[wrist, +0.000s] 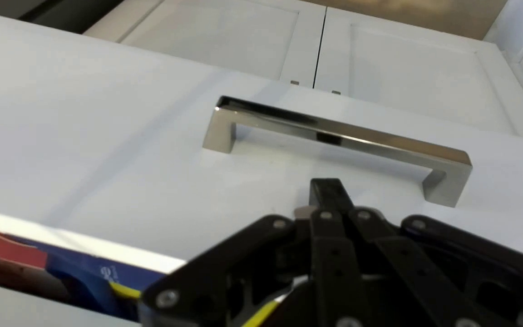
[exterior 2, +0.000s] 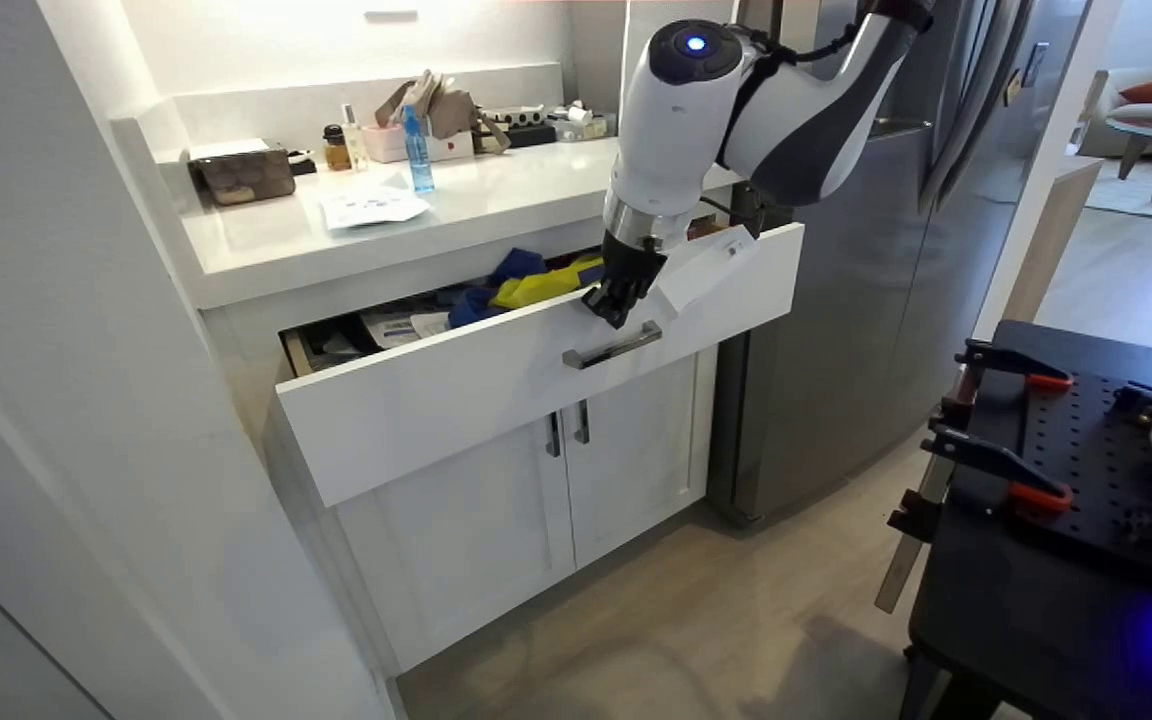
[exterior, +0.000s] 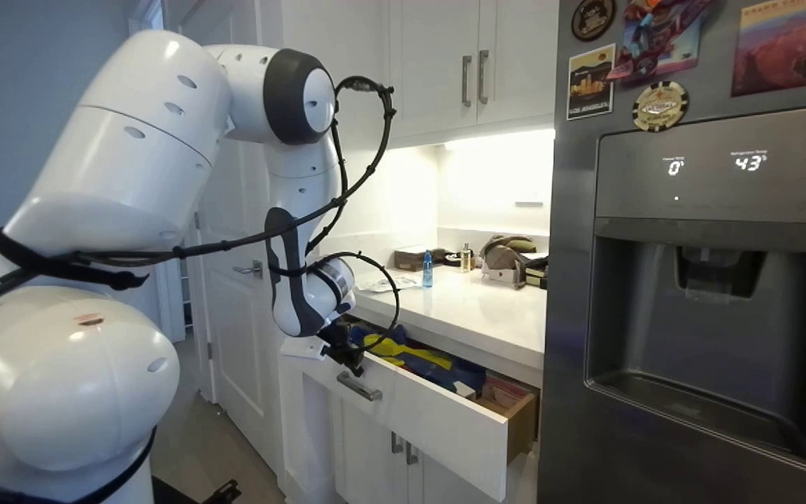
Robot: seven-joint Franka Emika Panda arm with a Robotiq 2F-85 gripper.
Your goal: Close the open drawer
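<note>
Smooth white-fronted drawer (exterior 2: 496, 382), squared shiny metal handle (wrist: 341, 135); your black gripper (exterior 2: 607, 308): fingers (wrist: 332, 197) pressed together, panel contact unclear.

Fridge display (exterior: 716, 168): 0, 43

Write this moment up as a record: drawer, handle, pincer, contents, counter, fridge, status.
Drawer: open
Handle: silver, on the drawer's front, ungripped
Pincer: jaws shut, just above the handle; contact with the drawer unclear
Contents: yellow item, blue item, others partly hidden
Counter: blue bottle among other things
Fridge: beside the drawer
Status: drawer not yet closed
</note>
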